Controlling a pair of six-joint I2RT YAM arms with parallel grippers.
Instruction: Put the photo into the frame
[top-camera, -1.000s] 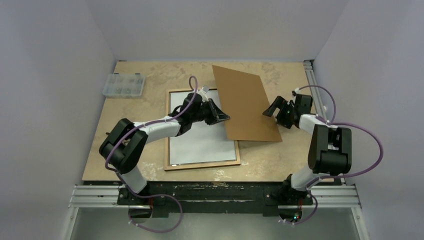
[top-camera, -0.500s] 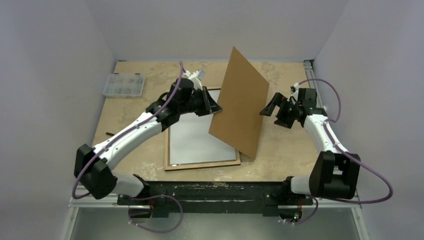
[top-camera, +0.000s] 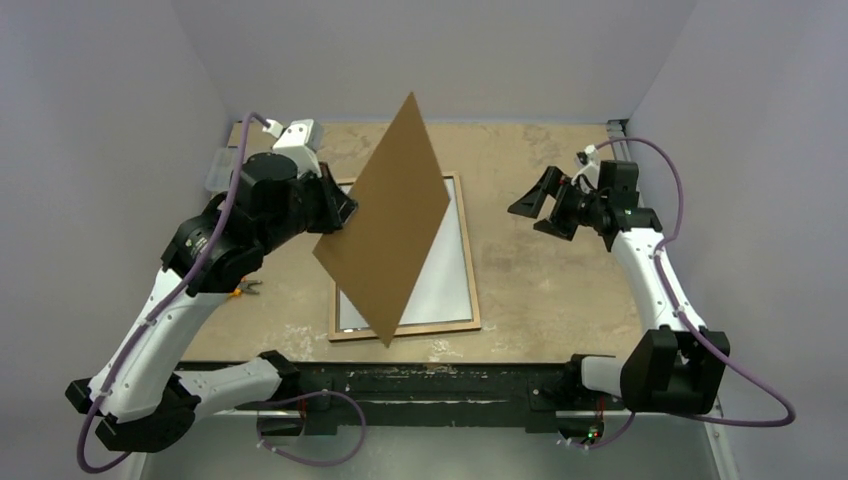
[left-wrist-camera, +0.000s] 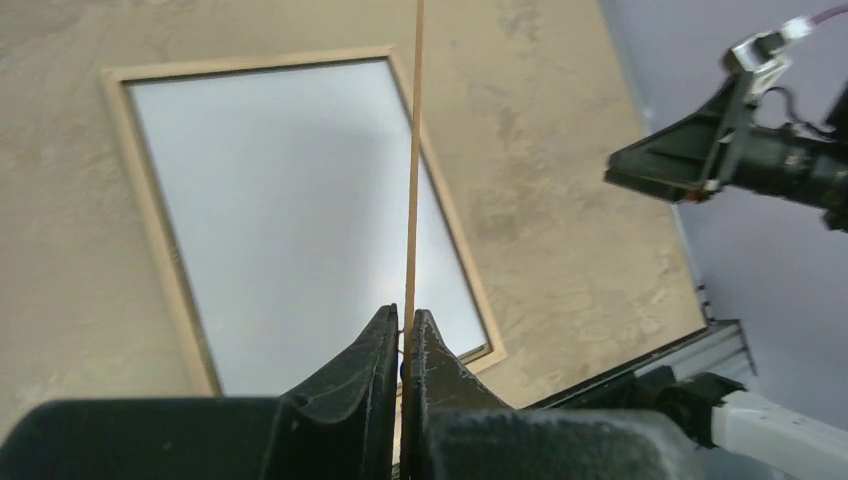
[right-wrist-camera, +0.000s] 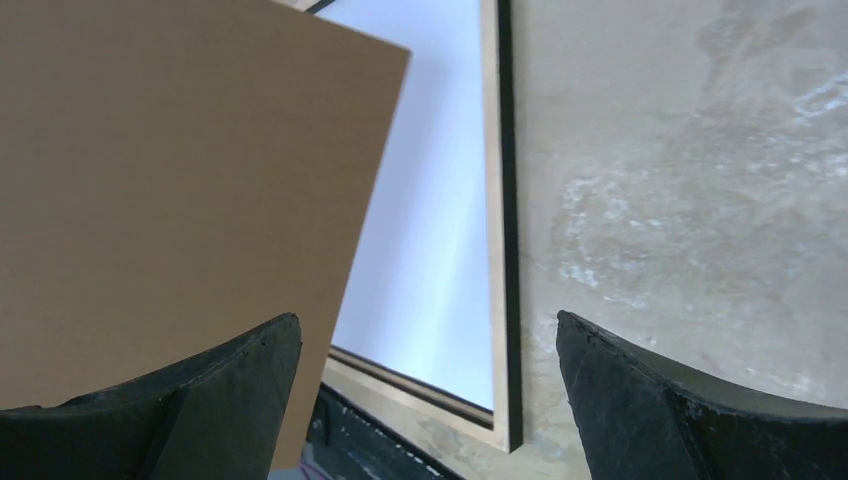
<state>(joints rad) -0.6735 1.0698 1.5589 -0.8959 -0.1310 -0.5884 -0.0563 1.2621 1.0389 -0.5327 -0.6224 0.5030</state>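
Pale walls (top-camera: 120, 120) ring the mottled tan surface (top-camera: 560, 290) bearing the frame (top-camera: 440, 327), perhaps glazed; left hand (left-wrist-camera: 404, 330) pinches a brown board (top-camera: 385, 220), right hand (right-wrist-camera: 425, 335) gapes empty

Robotics laboratory test cell: a stone-patterned tabletop (top-camera: 560, 300) boxed in by plain pale walls (top-camera: 100, 100) on three sides, with a cabled left arm (top-camera: 170, 310) and right arm (top-camera: 650, 270) bolted at its near edge (a clear parts box (top-camera: 217, 170) sits far left).
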